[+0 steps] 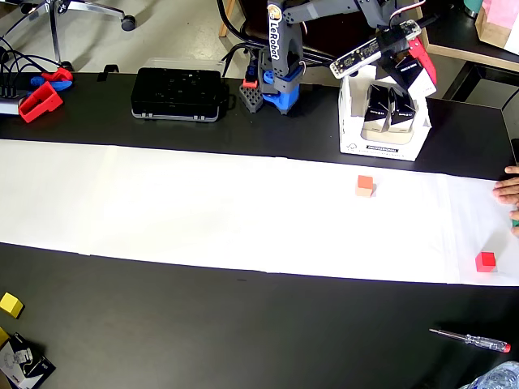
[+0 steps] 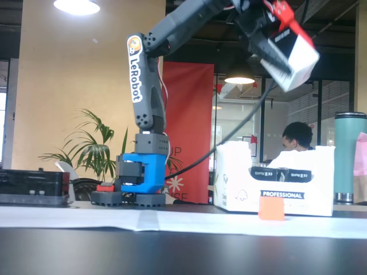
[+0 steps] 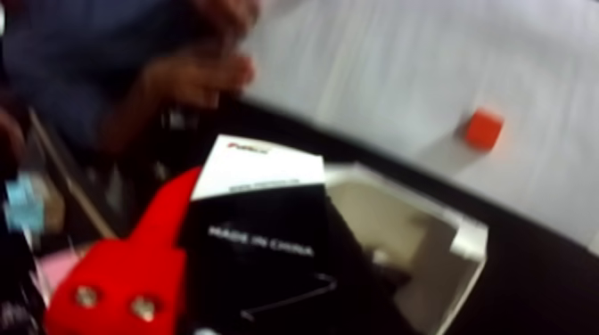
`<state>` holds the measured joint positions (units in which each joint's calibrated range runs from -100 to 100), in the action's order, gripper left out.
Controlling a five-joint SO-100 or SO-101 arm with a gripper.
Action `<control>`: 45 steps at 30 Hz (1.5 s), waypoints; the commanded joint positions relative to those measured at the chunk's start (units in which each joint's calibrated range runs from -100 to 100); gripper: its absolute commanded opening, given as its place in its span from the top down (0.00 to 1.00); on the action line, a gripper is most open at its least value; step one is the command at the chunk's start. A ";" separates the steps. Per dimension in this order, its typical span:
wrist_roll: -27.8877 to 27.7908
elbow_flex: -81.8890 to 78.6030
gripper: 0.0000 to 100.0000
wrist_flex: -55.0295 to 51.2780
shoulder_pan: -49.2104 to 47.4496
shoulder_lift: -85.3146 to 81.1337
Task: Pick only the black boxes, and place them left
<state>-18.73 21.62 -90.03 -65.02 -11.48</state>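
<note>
My gripper [image 1: 411, 66] is shut on a black box [image 1: 415, 74] with a white end face, held in the air above the right side of a white carton tray [image 1: 350, 121]. Two more black boxes [image 1: 388, 109] stand inside that tray. In the fixed view the held black box [image 2: 289, 48] hangs tilted high over the tray [image 2: 241, 183]. The wrist view shows the box [image 3: 258, 241] beside the red finger [image 3: 125, 276], with the tray [image 3: 463, 245] below it.
A white paper strip [image 1: 203, 203] crosses the black table, carrying an orange cube [image 1: 365, 185] and a red cube [image 1: 485, 261]. A large flat black case [image 1: 177, 93] sits at the back left. A person's hand [image 1: 509, 190] is at the right edge. A screwdriver [image 1: 470, 339] lies at the front right.
</note>
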 commanded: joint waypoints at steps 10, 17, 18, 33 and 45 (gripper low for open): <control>-0.32 -21.98 0.84 -6.55 -19.65 -5.46; -9.06 -26.32 0.55 -6.31 -17.05 -5.62; -10.80 -25.61 0.55 -6.31 -16.18 -6.18; -31.74 -42.37 0.65 28.19 24.79 -35.57; -31.43 -72.33 1.00 33.59 66.88 -56.91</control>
<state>-50.23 -46.07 -58.19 -10.75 -64.23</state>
